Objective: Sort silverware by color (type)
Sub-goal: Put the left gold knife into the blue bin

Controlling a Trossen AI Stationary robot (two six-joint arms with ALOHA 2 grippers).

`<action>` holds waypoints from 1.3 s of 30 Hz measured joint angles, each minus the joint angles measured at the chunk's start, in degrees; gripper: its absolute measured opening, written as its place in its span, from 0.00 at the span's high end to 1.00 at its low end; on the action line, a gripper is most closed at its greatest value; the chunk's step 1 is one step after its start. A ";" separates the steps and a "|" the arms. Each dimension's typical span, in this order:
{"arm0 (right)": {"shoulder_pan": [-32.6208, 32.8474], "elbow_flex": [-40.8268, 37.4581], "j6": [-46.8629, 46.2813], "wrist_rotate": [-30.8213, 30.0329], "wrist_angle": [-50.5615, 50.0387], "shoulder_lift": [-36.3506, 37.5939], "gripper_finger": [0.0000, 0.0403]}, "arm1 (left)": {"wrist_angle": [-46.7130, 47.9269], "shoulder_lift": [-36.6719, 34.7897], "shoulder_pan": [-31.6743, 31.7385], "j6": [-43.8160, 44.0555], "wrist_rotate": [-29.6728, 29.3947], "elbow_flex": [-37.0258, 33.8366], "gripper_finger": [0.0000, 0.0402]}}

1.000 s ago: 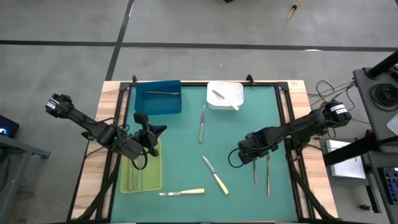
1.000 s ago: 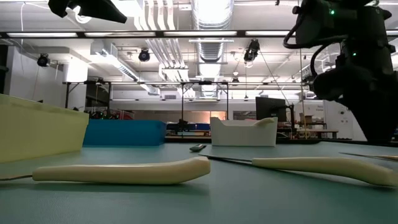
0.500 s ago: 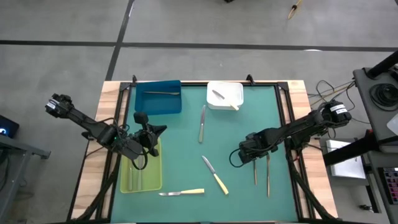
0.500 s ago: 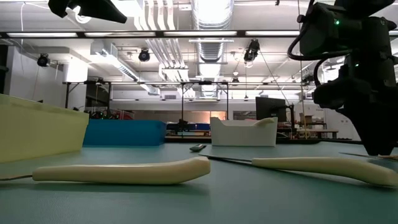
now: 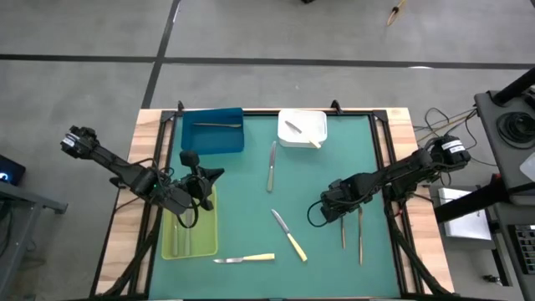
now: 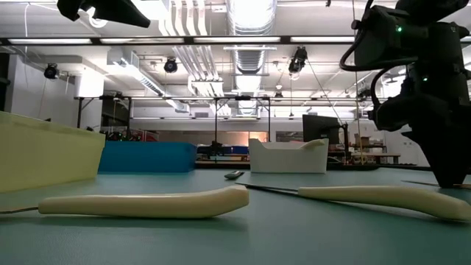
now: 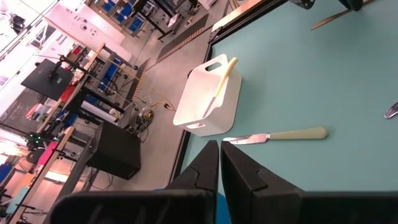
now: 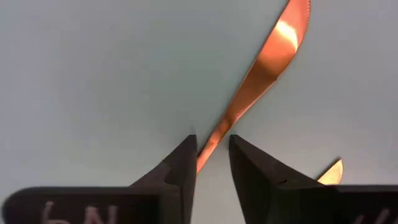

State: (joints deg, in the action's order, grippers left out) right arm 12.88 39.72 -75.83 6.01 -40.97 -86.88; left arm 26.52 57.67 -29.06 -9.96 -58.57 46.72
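surface: green mat (image 5: pixel 318 180) | done: utensils lie in blue tray (image 5: pixel 212 132), white tray (image 5: pixel 302 128), yellow-green tray (image 5: pixel 189 232) | left: 5 loose on mat, 3 knives (image 5: pixel 288 234) mid, 2 copper pieces (image 5: pixel 343 230) right | right gripper (image 5: pixel 341 216) straddles 1 copper handle (image 8: pixel 261 68), jaws narrowing, grasp not yet sure | left gripper (image 5: pixel 194 191) clenched, empty, above yellow-green tray

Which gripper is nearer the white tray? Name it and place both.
Right, narrowly. The right gripper is down at the copper utensil, diagonally below the white tray; the left gripper sits over the yellow-green tray, farther off.
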 joint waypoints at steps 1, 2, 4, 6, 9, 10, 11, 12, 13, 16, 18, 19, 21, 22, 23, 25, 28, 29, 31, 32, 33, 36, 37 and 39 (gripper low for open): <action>0.00 0.00 0.00 -0.02 0.14 -0.50 0.82 | -0.02 0.00 0.00 0.00 0.00 0.00 1.00; 0.00 0.01 -0.13 -0.02 0.20 -0.96 0.85 | -0.02 0.00 0.01 0.00 0.00 0.00 1.00; 0.00 0.02 -1.08 0.01 0.44 -1.57 0.90 | -0.04 0.00 0.00 0.00 0.00 0.00 1.00; 0.00 0.06 -1.70 0.01 0.63 -1.83 0.94 | -0.09 0.00 0.00 -0.01 0.00 0.00 1.00; 0.13 0.02 -2.00 -0.29 0.90 -1.73 0.97 | -0.13 0.00 0.00 0.00 0.00 0.00 1.00; 0.21 0.10 -2.14 -0.69 0.97 -1.52 0.97 | -0.11 0.00 0.01 -0.01 0.00 0.00 1.00; 0.28 0.14 -2.16 -1.12 1.00 -1.46 0.97 | -0.12 0.00 0.00 -0.02 -0.01 0.00 1.00; 0.31 0.29 -2.13 -1.27 0.91 -1.36 0.97 | -0.14 0.00 0.02 -0.01 0.00 0.00 1.00; 0.31 0.31 -2.10 -1.27 0.87 -1.11 0.97 | -0.14 0.00 0.01 -0.02 0.00 0.00 1.00; 0.31 0.59 -1.30 -1.75 0.61 0.04 0.97 | -0.22 0.00 0.01 -0.02 0.00 0.00 1.00; 0.31 0.68 -0.72 -2.09 0.52 1.55 0.97 | -0.38 0.00 0.00 -0.02 -0.02 0.00 1.00; 0.32 0.73 -0.33 -2.41 0.56 2.36 0.98 | -0.47 0.00 0.01 -0.02 -0.01 0.00 1.00; 0.33 0.79 0.34 -3.56 0.90 4.71 0.98 | -0.46 0.00 0.02 -0.02 -0.02 0.00 1.00; 0.35 0.79 0.50 -4.73 1.40 5.80 0.98 | -0.48 0.00 0.00 -0.02 -0.01 0.00 1.00; 0.35 0.75 0.68 -6.86 2.32 7.01 0.98 | -0.48 0.00 0.00 -0.02 -0.01 0.00 1.00; 0.07 0.72 1.54 -11.32 3.49 9.61 0.98 | -0.57 0.00 0.02 -0.02 -0.01 0.00 1.00; 0.25 0.77 4.02 -14.57 5.87 13.82 0.98 | -0.74 0.00 0.00 -0.02 0.00 0.00 1.00; 0.28 0.78 5.63 -15.60 7.25 14.84 0.98 | -0.82 0.00 0.00 -0.02 -0.02 0.00 1.00; 0.20 0.59 10.26 -18.28 10.02 16.84 0.98 | -1.03 0.00 0.00 -0.02 -0.02 0.00 1.00; 0.13 0.59 12.28 -19.83 12.35 17.63 0.98 | -1.07 0.00 0.02 -0.02 0.00 0.00 1.00; 0.15 0.61 14.70 -20.99 15.11 18.28 0.98 | -1.12 0.00 0.00 -0.02 0.00 0.00 1.00; 0.22 0.52 25.24 -23.04 24.01 18.93 0.98 | -1.73 0.00 0.05 -0.02 0.00 0.02 1.00; 0.22 0.50 28.85 -24.00 27.57 18.93 0.98 | -1.79 0.00 0.07 -0.02 0.00 0.00 1.00; 0.07 0.50 35.59 -25.68 34.83 18.68 0.98 | -2.42 0.00 0.06 -0.02 0.00 0.01 1.00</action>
State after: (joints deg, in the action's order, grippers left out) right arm 12.96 40.23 -40.24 -19.67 -6.14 -68.20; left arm 24.11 57.67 -28.99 -9.98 -58.57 46.73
